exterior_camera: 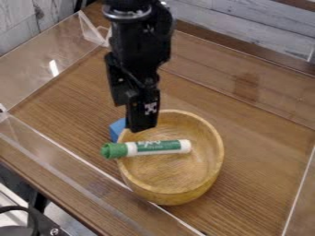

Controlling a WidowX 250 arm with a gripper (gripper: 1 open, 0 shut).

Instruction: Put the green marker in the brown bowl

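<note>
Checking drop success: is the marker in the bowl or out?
In. The marker lies on its side inside the bowl, green cap resting at the left rim; the hand above holds nothing.
</note>
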